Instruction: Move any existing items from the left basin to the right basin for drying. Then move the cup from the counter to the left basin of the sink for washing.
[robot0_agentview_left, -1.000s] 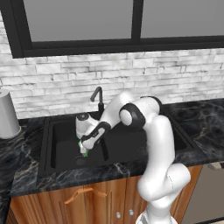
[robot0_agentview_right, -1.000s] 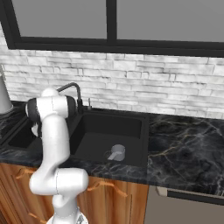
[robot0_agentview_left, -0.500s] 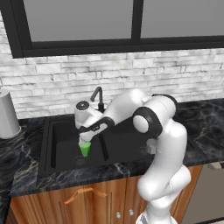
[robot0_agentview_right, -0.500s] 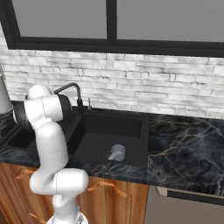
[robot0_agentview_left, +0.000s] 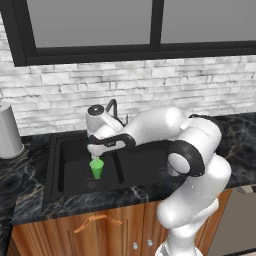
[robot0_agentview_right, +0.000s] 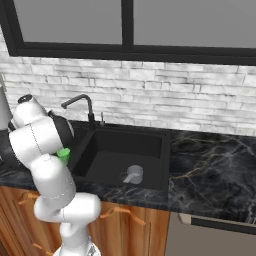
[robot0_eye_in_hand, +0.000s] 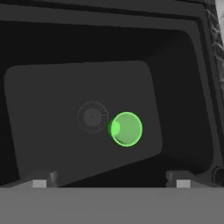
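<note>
Small bright green tapered cup (robot0_eye_in_hand: 126, 128) stands upright on floor of left matte black rectangular basin (robot0_eye_in_hand: 52, 87), just beside round drain (robot0_eye_in_hand: 92, 117), below and apart from spread, empty jaws of gripper (robot0_eye_in_hand: 111, 180). Pale grey mug (robot0_agentview_right: 132, 174) lies in right basin (robot0_agentview_right: 145, 145). Since half second ago: cup released, gripper higher.

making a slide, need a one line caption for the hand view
Looking down from the open gripper into the left basin, where the green cup stands upright just beside the round drain.
</note>
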